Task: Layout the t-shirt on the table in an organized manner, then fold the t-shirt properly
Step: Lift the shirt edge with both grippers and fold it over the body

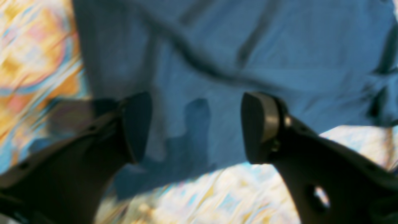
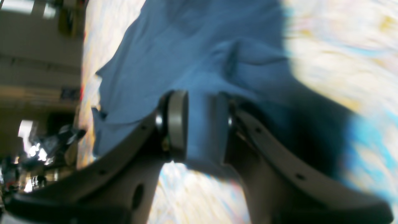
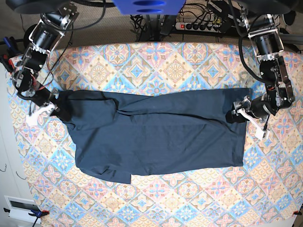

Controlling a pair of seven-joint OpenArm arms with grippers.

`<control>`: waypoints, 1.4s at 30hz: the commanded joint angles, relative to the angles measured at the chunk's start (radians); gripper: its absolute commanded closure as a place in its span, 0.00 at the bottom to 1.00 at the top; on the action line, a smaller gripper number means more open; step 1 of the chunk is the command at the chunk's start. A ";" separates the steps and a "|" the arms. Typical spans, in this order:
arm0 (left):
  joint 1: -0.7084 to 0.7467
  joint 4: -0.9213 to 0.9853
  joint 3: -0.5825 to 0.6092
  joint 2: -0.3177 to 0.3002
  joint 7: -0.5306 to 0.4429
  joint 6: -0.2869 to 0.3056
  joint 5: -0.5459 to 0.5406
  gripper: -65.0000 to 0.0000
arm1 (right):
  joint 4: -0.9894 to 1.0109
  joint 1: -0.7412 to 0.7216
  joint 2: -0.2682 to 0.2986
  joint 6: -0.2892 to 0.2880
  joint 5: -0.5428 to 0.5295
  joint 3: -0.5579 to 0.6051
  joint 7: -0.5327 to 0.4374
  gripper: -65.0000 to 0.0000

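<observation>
T-shirt [image 3: 156, 137] lay spread flat across the middle of the table [image 3: 156, 61], running left to right in the base view, bare table on all sides. Right gripper [image 3: 53, 111] sat at the shirt's left edge, on the far-left corner; in the right wrist view shirt edge was between its fingers [image 2: 178, 124]. Left gripper [image 3: 239, 115] sat at the shirt's right edge, over the cloth, fingers [image 1: 259, 124] apart. Power strip [image 3: 201, 26] lay at the table's near-left corner.
</observation>
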State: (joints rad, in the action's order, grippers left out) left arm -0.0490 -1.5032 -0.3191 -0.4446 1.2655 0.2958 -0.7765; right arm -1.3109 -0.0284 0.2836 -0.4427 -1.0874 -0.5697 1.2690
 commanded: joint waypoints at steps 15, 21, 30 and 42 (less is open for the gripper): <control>0.269 -0.133 -0.163 0.010 -0.013 0.007 -0.145 0.33 | -0.187 0.167 0.038 -0.009 -0.029 -0.048 -0.004 0.75; 0.212 0.008 -0.163 0.054 -0.016 0.007 -0.145 0.33 | -0.189 0.167 0.038 -0.009 -0.029 -0.046 -0.004 0.75; 0.134 0.077 -0.160 0.154 -0.082 0.006 -0.071 0.44 | -0.189 0.167 0.036 -0.009 -0.029 -0.048 -0.004 0.75; 0.105 0.075 -0.263 0.172 -0.076 0.006 0.002 1.00 | -0.187 0.181 0.035 -0.009 -0.030 -0.048 -0.004 0.72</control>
State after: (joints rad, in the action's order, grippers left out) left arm 0.0647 -1.4124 -0.5758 -0.2489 1.2022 0.2958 -0.7631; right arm -1.4815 0.1558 0.2993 -0.4446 -1.0954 -0.6106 1.2789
